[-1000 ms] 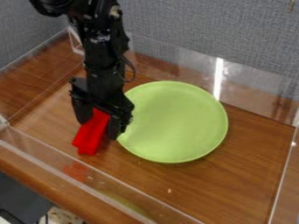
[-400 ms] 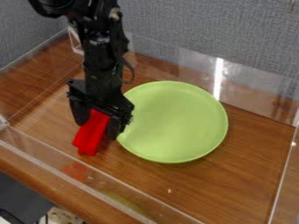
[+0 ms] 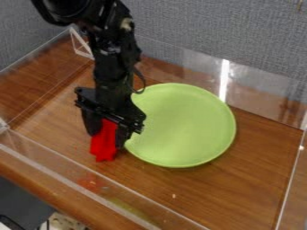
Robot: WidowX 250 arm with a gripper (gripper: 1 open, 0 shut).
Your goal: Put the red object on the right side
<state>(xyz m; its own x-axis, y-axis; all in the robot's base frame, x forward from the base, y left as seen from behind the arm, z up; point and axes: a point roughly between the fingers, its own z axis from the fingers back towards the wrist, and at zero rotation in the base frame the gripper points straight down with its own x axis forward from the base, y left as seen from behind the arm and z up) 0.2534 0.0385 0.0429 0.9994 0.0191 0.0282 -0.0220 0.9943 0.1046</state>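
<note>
The red object [image 3: 106, 144], a bright red bar, lies flat just left of the lime-green plate [image 3: 186, 126], one end pointing to the front. My gripper [image 3: 110, 124] comes down from above, with its black fingers on either side of the bar's far end, shut on it. The far part of the bar is hidden between the fingers. The black arm rises toward the back left.
The wooden table [image 3: 48, 90] is ringed by low clear plastic walls [image 3: 228, 76], with a grey panel behind. The green plate fills the middle and right of the table, and bare wood [image 3: 258, 162] shows to its right and in front.
The gripper has narrowed onto the red bar and shifted a little right and forward. The bar has turned from pointing front-left to pointing nearly straight to the front, closer to the plate's edge.
</note>
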